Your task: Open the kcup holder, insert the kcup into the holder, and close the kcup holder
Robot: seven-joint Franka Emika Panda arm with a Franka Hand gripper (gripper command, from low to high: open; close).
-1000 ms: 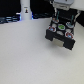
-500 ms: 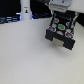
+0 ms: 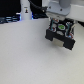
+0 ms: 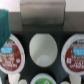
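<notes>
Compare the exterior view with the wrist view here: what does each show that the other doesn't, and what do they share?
Only the exterior view shows the whole black kcup holder held above the pale table, with the white arm above it. Only the wrist view shows detail in the tray: an empty round slot between two red-lidded pods, and a green lid at the frame edge. Both show the holder's tray with pods in it. The tool can be made out in both views.
</notes>
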